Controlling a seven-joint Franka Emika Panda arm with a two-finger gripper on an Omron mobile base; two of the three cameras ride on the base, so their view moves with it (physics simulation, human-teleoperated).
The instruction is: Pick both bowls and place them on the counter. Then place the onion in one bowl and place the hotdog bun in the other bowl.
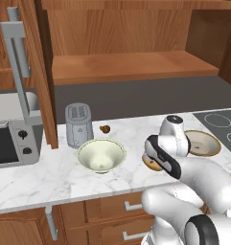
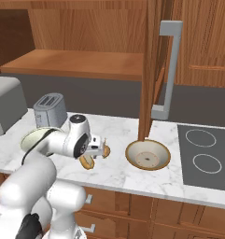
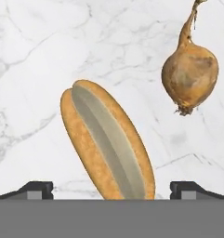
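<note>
Hand view: hotdog bun (image 3: 108, 144) lies between the spread fingers (image 3: 36, 189), untouched.

White marble counter (image 3: 34, 56) with grey veins; on it an orange-tan hotdog bun (image 3: 108, 144), paler yellowish along its split. Golden-brown onion (image 3: 190, 74), cream-white bowl (image 1: 101, 155), tan-brown bowl (image 2: 148, 155) with beige inside.

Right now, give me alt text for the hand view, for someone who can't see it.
A hotdog bun lies slit-up on the white marble counter, between the two open dark fingers at the bottom edge. An onion lies apart at upper right, its stem pointing up.
</note>
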